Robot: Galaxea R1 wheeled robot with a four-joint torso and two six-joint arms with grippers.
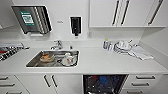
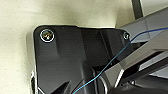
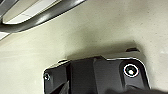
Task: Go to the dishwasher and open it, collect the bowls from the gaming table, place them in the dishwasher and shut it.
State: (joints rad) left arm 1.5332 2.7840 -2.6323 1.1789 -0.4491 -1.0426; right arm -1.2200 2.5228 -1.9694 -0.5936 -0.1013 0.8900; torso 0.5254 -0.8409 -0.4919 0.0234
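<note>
The dishwasher (image 1: 105, 83) is under the white counter (image 1: 100, 62), right of centre at the lower edge of the head view. It stands open, its dark inside showing. Among the racks sits a blue shape (image 1: 103, 80) with small red spots beside it; I cannot tell whether these are the bowls. The gaming table is out of view. The left wrist view has the robot's dark plate (image 2: 75, 62) and a thin blue cable (image 2: 112, 60) over a pale surface. In the right wrist view the dark plate (image 3: 100, 75) sits over the same pale surface.
A steel sink (image 1: 32, 62) holds a brownish dish (image 1: 47, 58) and white crockery (image 1: 68, 60), with a tap (image 1: 57, 45) behind. Stacked plates (image 1: 122, 47) and a cloth (image 1: 141, 53) lie on the right. White cupboard doors and drawers (image 1: 145, 81) flank the dishwasher, left and right; wall cabinets (image 1: 125, 12) hang above.
</note>
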